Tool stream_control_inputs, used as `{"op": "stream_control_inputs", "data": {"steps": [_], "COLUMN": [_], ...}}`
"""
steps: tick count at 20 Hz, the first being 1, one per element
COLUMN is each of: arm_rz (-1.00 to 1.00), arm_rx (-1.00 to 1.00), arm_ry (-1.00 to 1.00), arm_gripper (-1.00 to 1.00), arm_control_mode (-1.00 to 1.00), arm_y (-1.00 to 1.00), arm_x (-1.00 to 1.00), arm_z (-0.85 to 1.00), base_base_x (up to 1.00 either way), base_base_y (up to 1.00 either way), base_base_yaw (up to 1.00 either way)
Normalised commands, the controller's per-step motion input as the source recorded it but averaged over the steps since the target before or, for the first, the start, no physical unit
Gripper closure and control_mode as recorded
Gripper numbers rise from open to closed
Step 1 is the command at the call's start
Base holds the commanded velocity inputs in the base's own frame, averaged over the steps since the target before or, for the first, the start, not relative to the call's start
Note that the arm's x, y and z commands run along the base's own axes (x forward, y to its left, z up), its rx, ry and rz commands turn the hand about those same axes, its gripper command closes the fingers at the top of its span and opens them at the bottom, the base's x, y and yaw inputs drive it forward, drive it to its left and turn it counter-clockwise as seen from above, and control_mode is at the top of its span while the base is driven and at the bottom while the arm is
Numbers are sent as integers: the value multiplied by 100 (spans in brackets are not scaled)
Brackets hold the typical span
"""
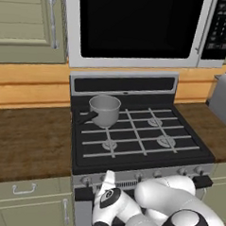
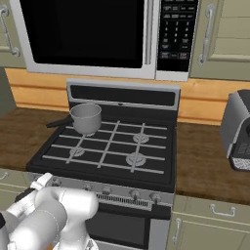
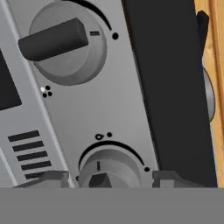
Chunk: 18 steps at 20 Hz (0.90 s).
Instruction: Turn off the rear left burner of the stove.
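Hand view puts a small round grey control knob on the stove's steel front panel between the spread gripper fingertips, not yet pinched. Rigid and probably slick, it wants a squeeze across its raised bar. Behind, a grey saucepan hides the rear left burner.

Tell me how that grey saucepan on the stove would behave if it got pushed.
The grey saucepan looks empty, so probably light. Sitting on thin grate bars, it would likely slide or snag rather than roll. Its side handle might make it swivel.
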Motion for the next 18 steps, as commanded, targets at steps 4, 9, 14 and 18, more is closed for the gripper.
{"op": "stream_control_inputs", "data": {"steps": [4,9,14,18], "arm_rz": [1,-12,-35,-41], "arm_rx": [11,43,64,76], "arm_ry": [2,3,4,2], "arm_gripper": [100,100,100,100], "arm_control_mode": [-100,-100,-100,-100], "arm_y": [-36,-76,-98,-95], "arm_x": [3,0,0,0], "arm_z": [0,0,0,0], "base_base_x": [0,0,0,0], "base_base_y": [0,0,0,0], "base_base_yaw": [0,0,0,0]}}
